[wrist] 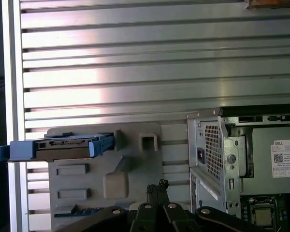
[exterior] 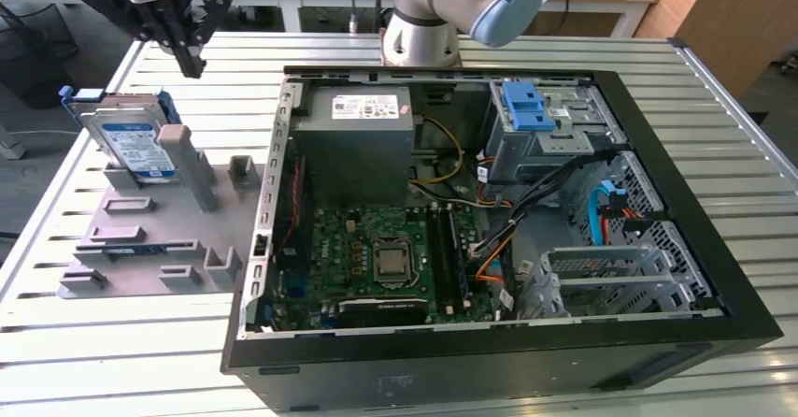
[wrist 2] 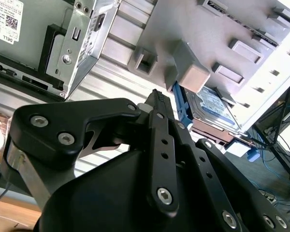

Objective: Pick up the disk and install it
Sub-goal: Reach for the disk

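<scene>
The disk (exterior: 131,143) is a silver drive with a white-and-blue label in a blue frame. It leans upright in a grey holder (exterior: 149,239) at the exterior view's left, beside the open computer case (exterior: 499,342). My gripper (exterior: 191,64) hangs above and slightly behind the disk, clear of it, fingers shut with nothing between them. In the first wrist view the disk (wrist: 63,147) appears edge-on in the holder (wrist: 135,164), with the gripper (wrist: 158,186) apart from it. In the second wrist view the gripper (wrist 2: 157,96) points toward the disk (wrist 2: 217,108).
Inside the case, a metal drive cage with a blue latch (exterior: 530,108) sits at the back, right of the power supply (exterior: 362,118). The motherboard (exterior: 387,249) and loose cables lie below. The arm's base (exterior: 424,24) stands behind the case on the slatted metal table (exterior: 125,361).
</scene>
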Tool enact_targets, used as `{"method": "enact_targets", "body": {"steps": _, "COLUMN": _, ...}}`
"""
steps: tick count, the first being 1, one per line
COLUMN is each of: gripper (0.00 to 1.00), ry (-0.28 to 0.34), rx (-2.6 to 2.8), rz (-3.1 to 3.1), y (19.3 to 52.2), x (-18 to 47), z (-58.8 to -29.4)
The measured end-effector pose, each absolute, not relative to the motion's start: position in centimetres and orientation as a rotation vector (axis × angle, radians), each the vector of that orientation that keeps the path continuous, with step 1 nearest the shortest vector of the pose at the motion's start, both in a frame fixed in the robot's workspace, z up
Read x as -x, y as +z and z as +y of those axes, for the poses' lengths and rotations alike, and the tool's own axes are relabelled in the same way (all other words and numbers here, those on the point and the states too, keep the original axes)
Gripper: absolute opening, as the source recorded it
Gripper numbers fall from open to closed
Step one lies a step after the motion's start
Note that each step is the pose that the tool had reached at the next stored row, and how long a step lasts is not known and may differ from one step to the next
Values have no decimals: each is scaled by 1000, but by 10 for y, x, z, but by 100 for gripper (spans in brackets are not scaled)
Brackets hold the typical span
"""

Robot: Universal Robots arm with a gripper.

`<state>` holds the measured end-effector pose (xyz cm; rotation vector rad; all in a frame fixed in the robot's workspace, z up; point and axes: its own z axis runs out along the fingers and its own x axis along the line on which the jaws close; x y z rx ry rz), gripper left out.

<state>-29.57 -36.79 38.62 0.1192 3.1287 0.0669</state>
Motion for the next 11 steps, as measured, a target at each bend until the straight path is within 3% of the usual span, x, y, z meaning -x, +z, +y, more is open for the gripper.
{"method": "enact_targets", "body": {"steps": 11, "gripper": 11, "ry": 67, "rx": -119, "rz": 3129, "y": 385, "x": 306, "z": -368}}
